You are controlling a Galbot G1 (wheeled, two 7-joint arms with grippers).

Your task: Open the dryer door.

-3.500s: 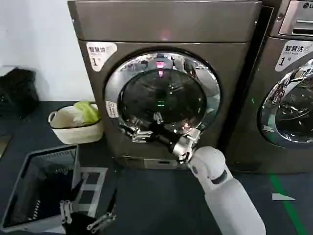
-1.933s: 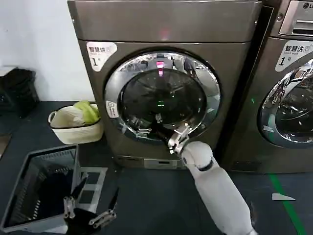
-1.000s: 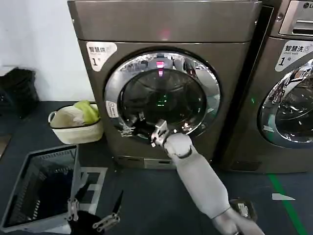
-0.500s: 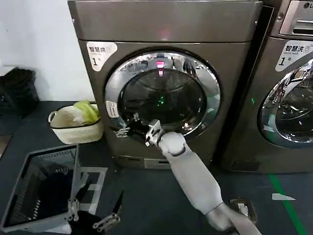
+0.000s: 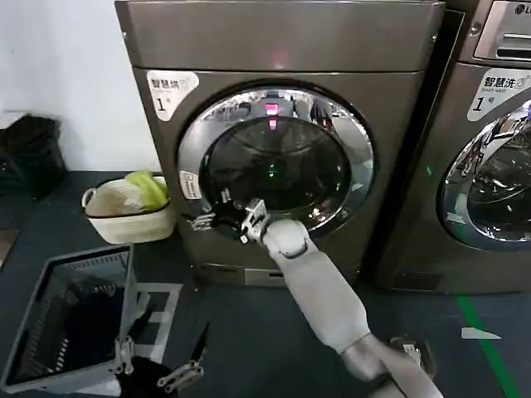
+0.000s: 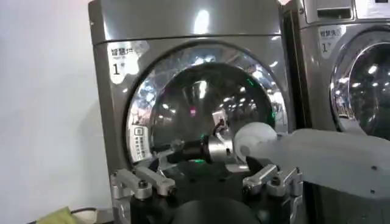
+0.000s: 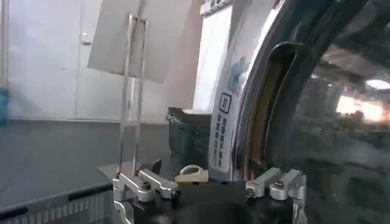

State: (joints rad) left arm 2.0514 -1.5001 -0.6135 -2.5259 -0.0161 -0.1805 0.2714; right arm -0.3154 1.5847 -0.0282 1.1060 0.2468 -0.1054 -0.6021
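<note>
On the dark floor, the dryer [image 5: 282, 149] faces forward; right claw [image 5: 209, 220], fingers spread, at the dryer door [image 5: 274, 166] lower-left rim.

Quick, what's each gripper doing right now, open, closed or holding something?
Left gripper: open, holding nothing, low beside the grey basket.
Right gripper: open, at the lower left rim of the dryer door, not clamped on it.

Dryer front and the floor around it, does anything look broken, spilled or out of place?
Nothing stands out. The dryer door sits flush in the dryer, glass intact. The right gripper is at the door's lower left rim; the left gripper hangs low beside a grey crate. A white basket stands upright.
</note>
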